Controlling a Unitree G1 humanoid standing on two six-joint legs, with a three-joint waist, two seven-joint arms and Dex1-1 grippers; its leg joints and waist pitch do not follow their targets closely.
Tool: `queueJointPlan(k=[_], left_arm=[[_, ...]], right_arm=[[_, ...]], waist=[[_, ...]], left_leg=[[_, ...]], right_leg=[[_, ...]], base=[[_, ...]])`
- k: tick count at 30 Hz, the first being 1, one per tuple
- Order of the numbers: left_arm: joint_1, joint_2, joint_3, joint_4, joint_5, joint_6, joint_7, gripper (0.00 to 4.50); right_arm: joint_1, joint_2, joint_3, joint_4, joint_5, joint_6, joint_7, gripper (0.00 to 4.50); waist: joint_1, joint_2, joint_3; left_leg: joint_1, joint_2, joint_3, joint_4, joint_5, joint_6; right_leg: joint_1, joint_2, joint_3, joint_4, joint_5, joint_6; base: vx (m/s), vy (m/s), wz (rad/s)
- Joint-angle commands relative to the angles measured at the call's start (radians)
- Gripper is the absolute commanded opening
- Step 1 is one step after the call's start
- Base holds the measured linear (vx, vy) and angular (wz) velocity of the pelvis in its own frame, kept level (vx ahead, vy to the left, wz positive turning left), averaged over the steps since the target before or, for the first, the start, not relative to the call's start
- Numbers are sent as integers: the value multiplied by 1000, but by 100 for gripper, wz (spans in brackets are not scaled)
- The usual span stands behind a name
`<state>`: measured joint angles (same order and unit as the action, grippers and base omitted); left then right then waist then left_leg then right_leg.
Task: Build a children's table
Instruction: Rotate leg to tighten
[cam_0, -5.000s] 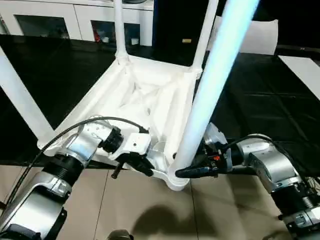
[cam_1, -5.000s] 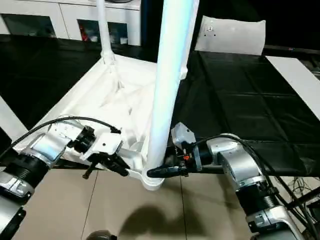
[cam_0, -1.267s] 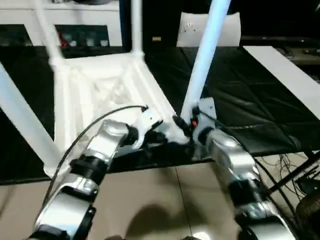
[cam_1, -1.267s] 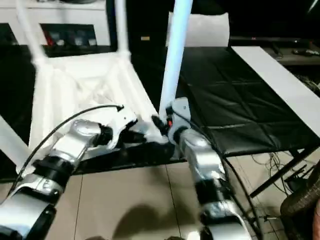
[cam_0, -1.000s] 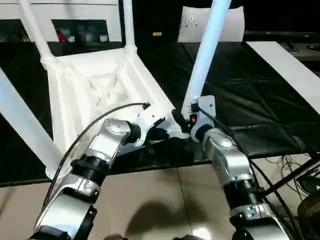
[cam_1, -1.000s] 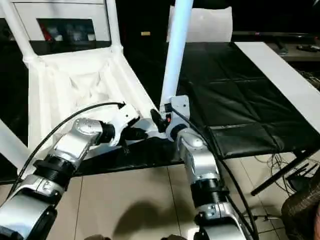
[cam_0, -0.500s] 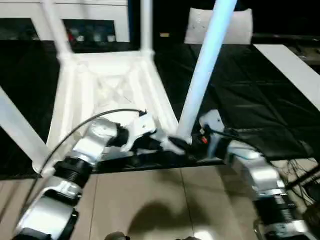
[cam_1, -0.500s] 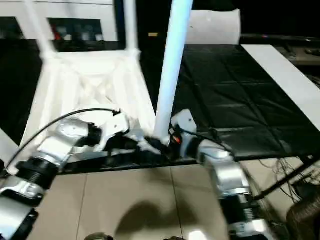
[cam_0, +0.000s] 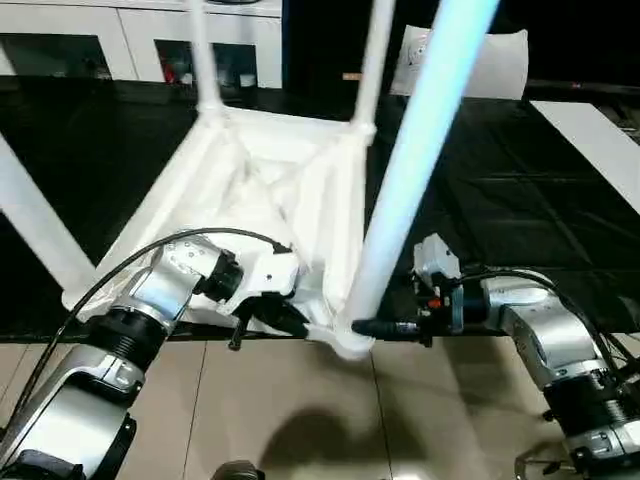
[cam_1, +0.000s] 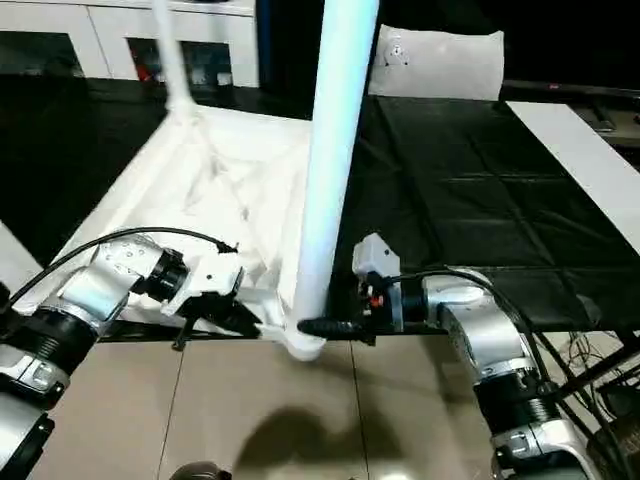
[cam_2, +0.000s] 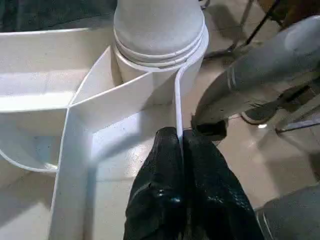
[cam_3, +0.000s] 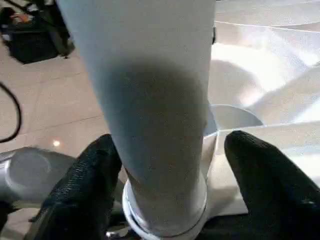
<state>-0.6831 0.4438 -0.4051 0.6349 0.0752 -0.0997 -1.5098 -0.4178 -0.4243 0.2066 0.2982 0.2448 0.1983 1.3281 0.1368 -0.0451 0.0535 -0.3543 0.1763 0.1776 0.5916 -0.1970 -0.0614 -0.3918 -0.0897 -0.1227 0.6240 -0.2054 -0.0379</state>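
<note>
The white children's table lies upside down on a black surface, its ribbed top (cam_0: 270, 190) facing up and its legs standing upright. The nearest leg (cam_0: 410, 170) rises from the round socket (cam_0: 345, 340) at the front corner. My left gripper (cam_0: 290, 322) is shut on the thin rim wall of the top (cam_2: 150, 90) just beside that socket, its fingertips (cam_2: 170, 142) pinching the wall. My right gripper (cam_0: 368, 328) reaches in from the right and is open, with one finger (cam_3: 95, 170) on each side of the leg's base (cam_3: 160, 125). One finger touches the leg and the other stands slightly off.
A white cabinet (cam_0: 120, 40) with dark openings runs along the back. A white chair back stands at the back right, and a white board (cam_0: 600, 140) lies at the right edge. The black surface (cam_0: 500, 200) ends just before the tiled floor (cam_0: 300, 420).
The whole view has shifted. My right forearm, which came up from below, now reaches in from the right with its fingers astride the leg's base. The left gripper keeps its hold on the rim.
</note>
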Motion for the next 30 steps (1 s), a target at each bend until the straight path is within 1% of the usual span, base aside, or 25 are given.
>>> queueJointPlan(k=[1, 2, 3, 4, 6, 7, 9, 13, 17, 18, 20, 21, 22, 23, 24, 25, 26, 27, 28, 29, 30], left_arm=[[-12, -7, -66, 5, 30, -42, -71, 0], [-14, -6, -69, 6, 31, -47, -76, 0], [-16, -5, -72, 10, 33, -55, -83, 0], [-16, -5, -72, 10, 33, -56, -84, 0], [-24, -8, -75, 13, 31, -62, -92, 0], [-24, -8, -75, 13, 31, -62, -92, 0], [-28, -12, -75, 17, 30, -62, -92, 0], [-31, -12, -75, 24, 31, -68, -92, 0], [-33, -10, -75, 32, 30, -76, -95, 0], [-32, -12, -64, 37, 25, -60, -83, 0], [-29, -17, -52, 38, 16, -38, -67, 0], [-21, -23, -33, 33, 4, -7, -41, 0], [-21, -23, -33, 33, 4, -7, -41, 0], [-17, -25, -24, 30, -1, 6, -29, 0], [-14, -26, -17, 28, -4, 16, -17, 0], [-14, -26, -17, 28, -4, 16, -17, 0], [-12, -29, -9, 27, -6, 29, 0, 0], [-11, -30, -6, 26, -6, 33, 6, 0], [-8, -37, 9, 26, -8, 58, 44, 0], [-8, -37, 9, 26, -8, 58, 44, 0], [-4, -50, 31, 21, -16, 101, 90, 0]], right_arm=[[-23, -23, 18, 13, 16, 14, 56, 311], [-26, -26, 24, 15, 16, 15, 68, 301], [-30, -29, 30, 20, 17, 17, 86, 301], [-30, -30, 31, 21, 17, 17, 89, 284], [-48, -24, 40, 41, 14, 18, 115, 266], [-48, -24, 40, 42, 14, 18, 116, 266], [-55, -20, 47, 44, 19, 28, 130, 239], [-60, -14, 51, 46, 23, 35, 134, 208], [-59, -6, 53, 47, 29, 39, 137, 196], [-52, 4, 47, 42, 37, 44, 128, 195], [-43, 12, 38, 36, 42, 45, 110, 195], [-26, 28, 19, 24, 39, 39, 57, 194], [-26, 28, 19, 24, 39, 39, 57, 194], [-17, 37, 10, 19, 34, 34, 25, 194], [-10, 44, 2, 16, 28, 27, -1, 194], [-10, 44, 2, 16, 28, 27, -1, 193], [-4, 52, -7, 15, 21, 23, -33, 193], [-2, 55, -9, 15, 19, 22, -43, 193], [13, 79, -29, 13, 2, 23, -127, 193], [13, 79, -29, 13, 2, 23, -127, 193], [24, 100, -45, 7, -8, 35, -193, 192]], waist=[[-5, 6, -66], [-2, 4, -66], [1, 5, -65], [3, 5, -66], [3, 4, -66], [3, 4, -66], [4, 3, -66], [4, 4, -67], [5, 5, -67], [5, 7, -67], [4, 5, -66], [4, 7, -65], [5, 7, -64], [4, 9, -61], [2, 7, -60], [2, 7, -59], [1, 10, -58], [-1, 9, -56], [-3, 10, -55], [-2, 10, -55], [-4, 11, -53]], left_leg=[[6, 71, -19, -64, -122, 58], [5, 71, -19, -64, -118, 59], [6, 73, -19, -64, -115, 57], [6, 73, -19, -64, -117, 56], [6, 73, -20, -65, -119, 52], [5, 72, -20, -65, -120, 51], [5, 72, -20, -64, -119, 49], [5, 72, -20, -64, -113, 47], [6, 72, -20, -65, -119, 44], [5, 72, -21, -65, -122, 42], [4, 72, -21, -66, -123, 39], [5, 72, -21, -66, -131, 35], [6, 72, -21, -67, -138, 33], [7, 72, -22, -70, -155, 27], [9, 72, -22, -71, -176, 20], [10, 71, -23, -72, -184, 16], [9, 70, -25, -73, -199, 12], [12, 71, -26, -75, -217, 5], [13, 72, -27, -77, -226, -3], [15, 71, -27, -77, -231, -5], [15, 69, -30, -78, -244, -8]], right_leg=[[59, -89, 76, -73, -118, -203], [60, -89, 76, -72, -122, -199], [58, -90, 77, -73, -124, -197], [59, -90, 77, -72, -124, -197], [58, -90, 76, -73, -129, -195], [59, -90, 76, -72, -131, -195], [59, -90, 75, -73, -134, -195], [59, -91, 76, -72, -130, -195], [59, -91, 75, -73, -136, -191], [59, -91, 75, -73, -141, -190], [60, -91, 75, -73, -143, -190], [58, -91, 76, -75, -158, -188], [58, -92, 75, -78, -169, -185], [57, -93, 76, -82, -203, -177], [56, -93, 76, -88, -245, -164], [56, -93, 75, -90, -266, -158], [56, -94, 75, -95, -310, -146], [53, -95, 75, -100, -350, -135], [51, -96, 76, -103, -375, -127], [49, -96, 76, -107, -385, -122], [50, -97, 74, -110, -412, -116]], base=[[0, 0, 0], [0, 0, 0], [0, 0, 0], [0, 0, 0], [0, 0, 0], [0, 0, 0], [0, 0, 0], [0, 0, 0], [0, 0, 0], [0, 0, 0], [0, 0, 0], [0, 0, 0], [0, 0, 0], [0, 0, 0], [0, 0, 0], [0, 0, 0], [0, 0, 0], [0, 0, 0], [0, 0, 0], [0, 0, 0], [0, 0, 0]])
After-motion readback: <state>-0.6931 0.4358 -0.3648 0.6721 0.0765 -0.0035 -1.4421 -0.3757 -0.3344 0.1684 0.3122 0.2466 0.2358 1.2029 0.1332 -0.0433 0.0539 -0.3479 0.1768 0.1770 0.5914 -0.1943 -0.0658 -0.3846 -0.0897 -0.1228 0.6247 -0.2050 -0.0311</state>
